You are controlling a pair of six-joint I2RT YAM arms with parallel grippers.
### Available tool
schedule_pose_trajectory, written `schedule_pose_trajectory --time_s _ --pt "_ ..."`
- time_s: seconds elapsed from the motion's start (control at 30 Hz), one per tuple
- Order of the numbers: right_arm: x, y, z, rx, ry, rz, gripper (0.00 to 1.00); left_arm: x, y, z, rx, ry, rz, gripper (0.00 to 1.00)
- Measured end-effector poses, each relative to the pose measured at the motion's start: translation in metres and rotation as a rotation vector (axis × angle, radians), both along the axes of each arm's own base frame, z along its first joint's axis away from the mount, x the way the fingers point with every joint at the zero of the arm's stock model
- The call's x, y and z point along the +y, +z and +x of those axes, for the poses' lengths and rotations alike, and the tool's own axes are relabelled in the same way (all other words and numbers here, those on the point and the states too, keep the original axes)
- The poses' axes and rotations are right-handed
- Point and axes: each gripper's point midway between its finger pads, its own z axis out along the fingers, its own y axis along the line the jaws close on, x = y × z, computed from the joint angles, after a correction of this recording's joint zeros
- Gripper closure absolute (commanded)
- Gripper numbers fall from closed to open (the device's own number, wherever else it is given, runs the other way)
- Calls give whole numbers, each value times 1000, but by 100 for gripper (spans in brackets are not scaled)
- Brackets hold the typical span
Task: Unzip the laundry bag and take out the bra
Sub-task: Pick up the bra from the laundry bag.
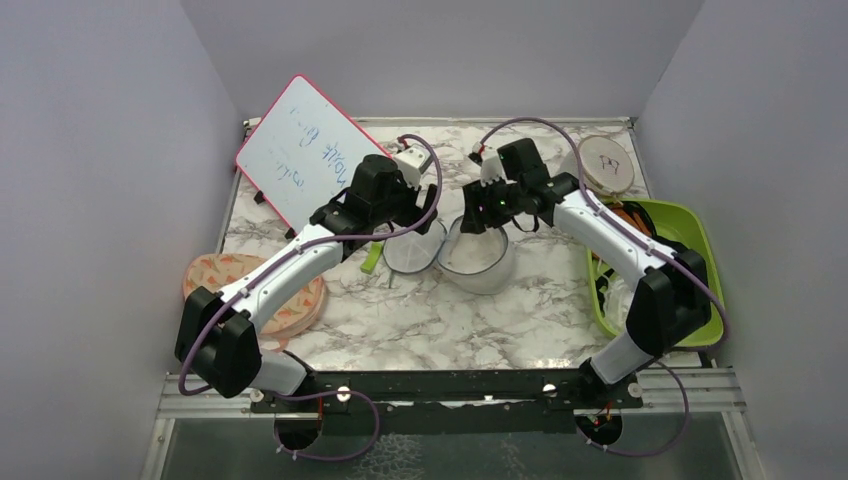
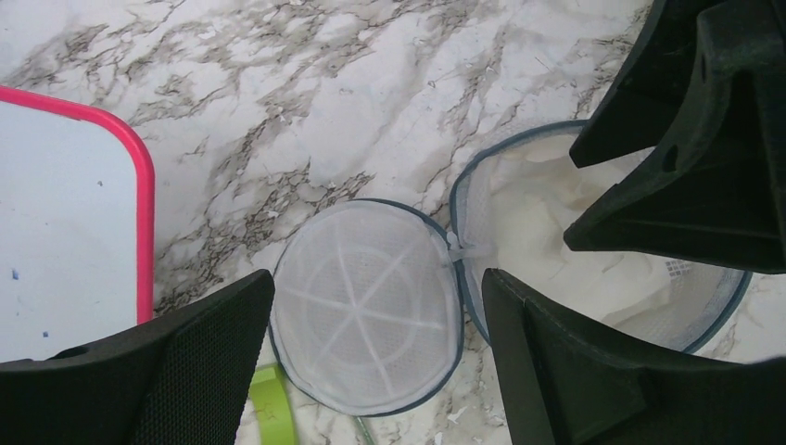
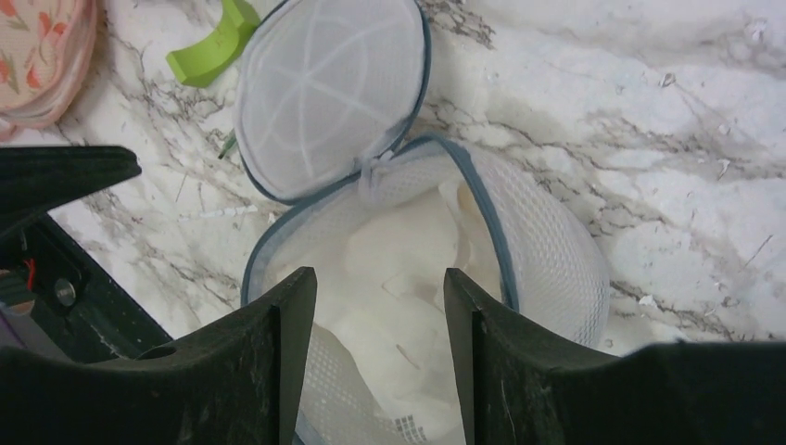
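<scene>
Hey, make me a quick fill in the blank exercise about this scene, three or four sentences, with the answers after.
The laundry bag lies ___, halves side by side.
The bra sits ___ the half under the right gripper.
The half under the left gripper holds ___.
The bin on the right is coloured ___.
Answers: open; inside; nothing; green.

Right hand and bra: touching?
Cannot tell. Right wrist view shows the right hand open, fingers straddling the bra in the laundry bag, but no readable gap or contact; the top view does not show it either.
</scene>
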Motion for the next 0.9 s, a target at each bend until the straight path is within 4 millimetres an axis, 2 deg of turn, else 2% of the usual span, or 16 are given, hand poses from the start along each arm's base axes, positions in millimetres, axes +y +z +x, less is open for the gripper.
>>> schedule_pose_trajectory --time_s 0.13,0.33,0.5,0.6,0.73,0.9 --pt "7 5 20 -43 -7 -34 48 3 2 3 -16 19 6 23" --pt "2 -18 32 -21 -16 -129 52 9 3 4 -32 42 19 22" --pt "0 -36 32 8 -7 -198 51 10 4 5 -39 45 22 22" --pt "0 -40 28 14 5 -221 44 10 4 5 -39 45 22 22" --pt "-3 -42 27 0 0 -264 42 10 4 5 -39 45 23 22" --pt "-4 -51 28 -3 8 -302 55 10 4 5 -39 45 23 22"
